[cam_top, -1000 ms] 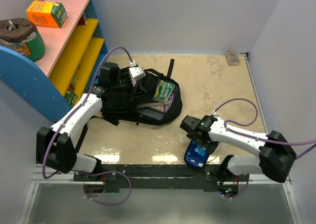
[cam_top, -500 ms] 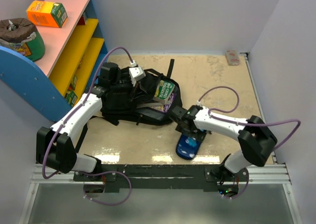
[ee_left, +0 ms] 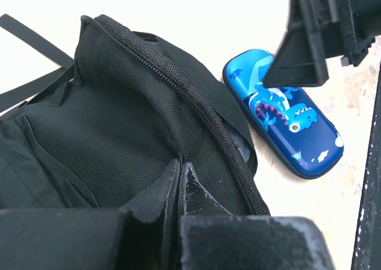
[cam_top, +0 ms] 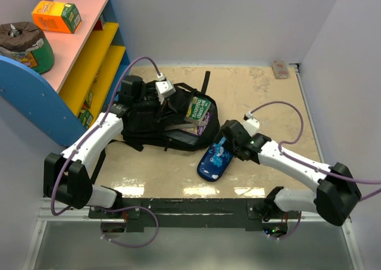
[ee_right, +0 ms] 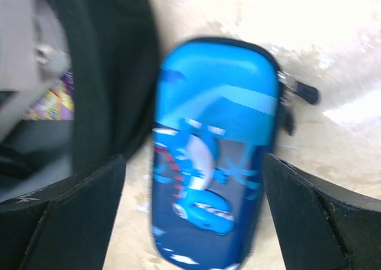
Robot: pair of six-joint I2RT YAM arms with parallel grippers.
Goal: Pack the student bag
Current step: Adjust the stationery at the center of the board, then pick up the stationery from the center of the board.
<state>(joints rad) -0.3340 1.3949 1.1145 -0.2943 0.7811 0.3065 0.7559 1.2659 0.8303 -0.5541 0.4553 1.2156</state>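
The student bag (cam_top: 149, 124) is a floppy black backpack lying open on the table's middle left, with a green book (cam_top: 198, 108) showing in its mouth. My left gripper (cam_top: 172, 105) is shut on the bag's black fabric near the zip (ee_left: 178, 170). A blue pencil case with a dinosaur print (cam_top: 215, 158) lies on the table just right of the bag; it also shows in the left wrist view (ee_left: 283, 112). My right gripper (cam_top: 221, 146) is open and straddles the case's far end; in the right wrist view the case (ee_right: 211, 157) lies between the spread fingers (ee_right: 65, 216) without clear contact.
A blue, yellow and pink shelf unit (cam_top: 89, 55) stands at the left, with an orange box (cam_top: 56, 15) on top. A small object (cam_top: 280, 68) lies at the back right corner. White walls close in the table at the back and right.
My right gripper has swung from the front edge toward the bag, and the pencil case has moved with it up and left, next to the bag. The left arm has not moved.
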